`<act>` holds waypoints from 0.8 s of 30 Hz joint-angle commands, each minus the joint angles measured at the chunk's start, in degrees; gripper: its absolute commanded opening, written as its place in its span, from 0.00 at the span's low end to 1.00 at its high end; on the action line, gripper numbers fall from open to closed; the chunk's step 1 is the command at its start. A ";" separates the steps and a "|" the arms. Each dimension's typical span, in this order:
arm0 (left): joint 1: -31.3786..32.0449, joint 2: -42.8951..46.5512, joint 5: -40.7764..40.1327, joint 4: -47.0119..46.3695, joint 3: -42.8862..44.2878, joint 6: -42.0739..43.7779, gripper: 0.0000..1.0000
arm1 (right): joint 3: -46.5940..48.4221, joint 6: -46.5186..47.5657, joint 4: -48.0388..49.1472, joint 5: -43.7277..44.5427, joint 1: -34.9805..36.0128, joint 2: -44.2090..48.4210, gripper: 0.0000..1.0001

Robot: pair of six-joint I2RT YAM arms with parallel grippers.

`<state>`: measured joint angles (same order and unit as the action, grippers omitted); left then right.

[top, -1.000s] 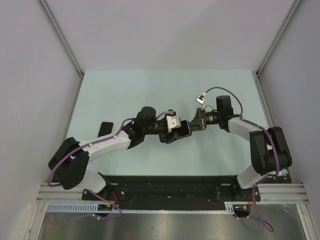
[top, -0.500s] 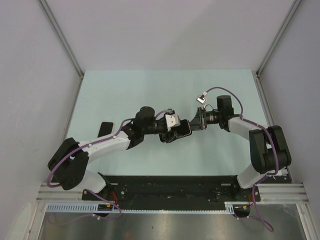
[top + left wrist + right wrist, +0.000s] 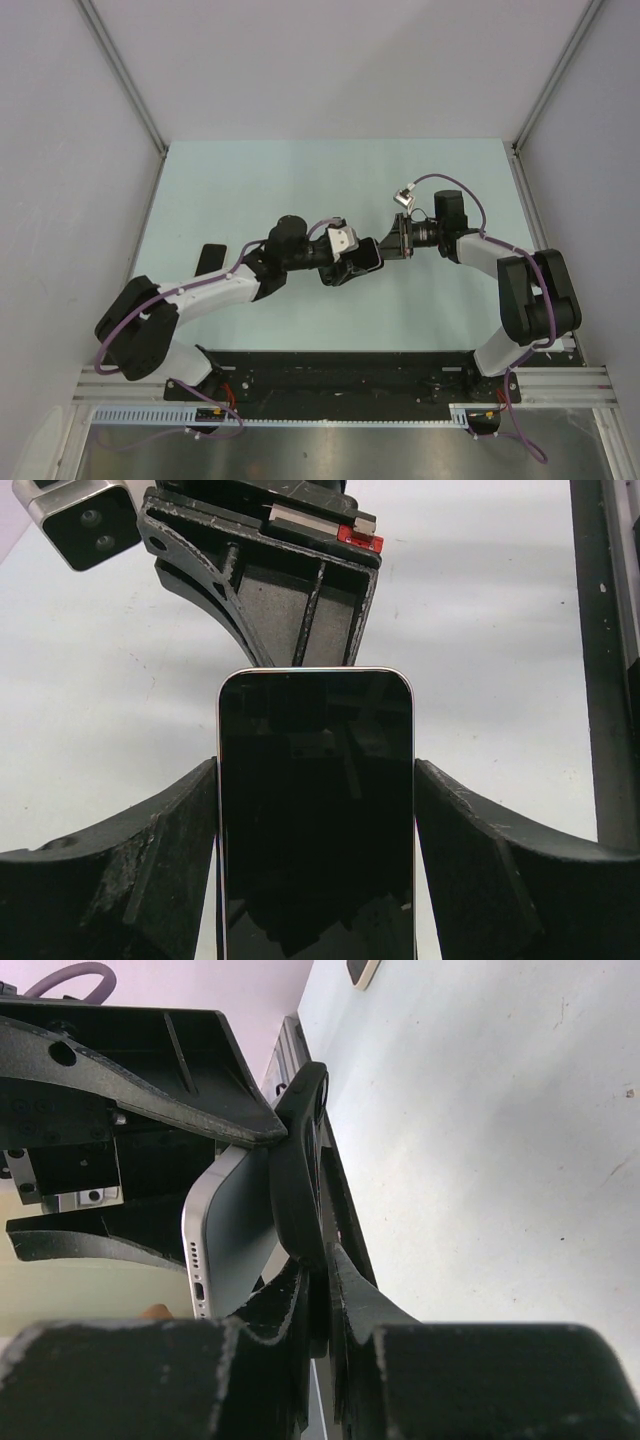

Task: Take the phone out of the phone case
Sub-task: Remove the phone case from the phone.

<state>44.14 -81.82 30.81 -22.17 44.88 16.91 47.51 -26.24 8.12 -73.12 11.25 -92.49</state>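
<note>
The right gripper (image 3: 318, 1260) is pinched tight on the rim of the black soft phone case (image 3: 296, 1175), which curves off the silver-grey phone (image 3: 238, 1225). The phone's port edge faces the camera. The left gripper (image 3: 232, 1198) brackets it, one black ribbed finger (image 3: 150, 1070) above. The pale table (image 3: 480, 1140) stretches away on the right.

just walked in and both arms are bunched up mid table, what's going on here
The left gripper clamps a phone by its long sides, screen dark. The right gripper is pinched shut on the black phone case, which bends away from the phone's silver back. The case looks partly off, not fully.
</note>
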 commanded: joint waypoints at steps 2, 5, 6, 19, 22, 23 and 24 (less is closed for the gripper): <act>-2.39 6.06 -0.22 -3.84 -0.50 -2.76 0.51 | 1.71 -0.13 1.55 7.90 -4.92 -2.17 0.00; -2.92 6.32 -0.13 -4.28 -0.67 -3.28 0.51 | 1.71 -0.13 1.46 8.61 -5.01 -2.61 0.00; -3.01 6.41 -0.05 -4.37 -0.67 -3.37 0.51 | 1.71 -0.13 1.37 8.78 -5.01 -2.87 0.00; -3.80 6.76 -0.13 -5.25 -1.11 -4.25 0.51 | 1.71 1.01 0.58 10.28 -5.01 -3.75 0.00; -3.80 6.68 -0.31 -5.51 -1.11 -4.34 0.51 | 1.71 1.72 0.14 10.72 -4.74 -3.67 0.00; -3.80 6.59 -0.48 -5.51 -1.11 -4.51 0.51 | 1.71 1.80 0.05 10.89 -4.65 -3.66 0.00; -3.71 6.50 -0.66 -5.60 -1.11 -4.51 0.51 | 1.71 1.89 -0.03 10.98 -4.57 -3.66 0.00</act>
<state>40.36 -77.12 30.28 -23.66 43.57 14.31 48.05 -25.78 7.75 -63.31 6.09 -96.33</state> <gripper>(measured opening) 0.730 0.105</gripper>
